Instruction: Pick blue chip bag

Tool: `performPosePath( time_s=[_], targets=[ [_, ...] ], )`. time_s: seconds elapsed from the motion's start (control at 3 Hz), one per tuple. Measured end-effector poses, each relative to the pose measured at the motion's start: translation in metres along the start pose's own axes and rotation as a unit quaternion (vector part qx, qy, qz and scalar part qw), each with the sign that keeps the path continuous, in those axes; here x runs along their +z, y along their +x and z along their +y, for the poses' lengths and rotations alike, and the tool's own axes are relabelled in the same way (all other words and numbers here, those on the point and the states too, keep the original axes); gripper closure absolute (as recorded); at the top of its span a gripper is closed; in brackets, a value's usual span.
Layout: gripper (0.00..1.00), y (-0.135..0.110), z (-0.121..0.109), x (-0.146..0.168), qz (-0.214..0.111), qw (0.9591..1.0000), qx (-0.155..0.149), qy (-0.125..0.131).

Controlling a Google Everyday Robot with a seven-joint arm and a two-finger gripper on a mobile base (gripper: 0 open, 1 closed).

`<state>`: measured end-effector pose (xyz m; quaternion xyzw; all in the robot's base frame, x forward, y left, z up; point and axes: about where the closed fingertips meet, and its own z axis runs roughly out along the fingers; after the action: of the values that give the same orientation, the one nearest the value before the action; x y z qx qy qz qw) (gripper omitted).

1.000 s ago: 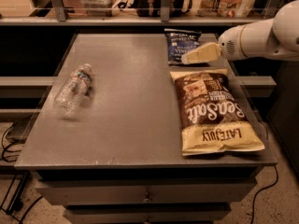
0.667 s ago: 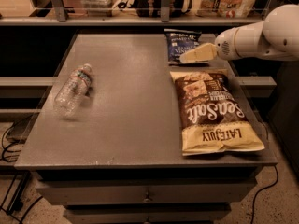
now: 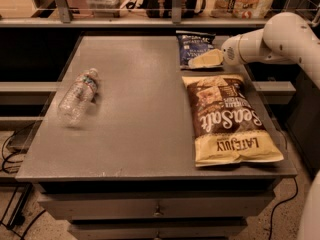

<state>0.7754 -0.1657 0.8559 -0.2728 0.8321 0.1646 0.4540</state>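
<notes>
The blue chip bag lies flat at the far right of the grey table, small, dark blue with white lettering. My gripper reaches in from the right on a white arm and sits over the bag's near right corner, hiding that part of it. The pale fingers point left, low over the bag. The large brown-and-yellow Sea Salt bag lies just in front of the blue one.
A clear plastic water bottle lies on its side at the table's left. A shelf rail with clutter runs behind the table. Drawers are below the front edge.
The arm and gripper have shifted slightly left and lower over the blue bag. The bags and the bottle have not moved.
</notes>
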Motion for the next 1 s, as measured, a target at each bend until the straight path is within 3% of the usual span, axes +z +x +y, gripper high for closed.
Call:
performPosePath(
  time_s=[0.33,0.67,1.0],
  targets=[
    [0.0,0.006,-0.009,0.023,0.01,0.9999,0.011,-0.003],
    [0.16,0.009,-0.012,0.036,0.02,0.9998,0.009,-0.004],
    [0.41,0.007,-0.013,0.038,0.025,0.9997,0.001,0.0]
  ],
)
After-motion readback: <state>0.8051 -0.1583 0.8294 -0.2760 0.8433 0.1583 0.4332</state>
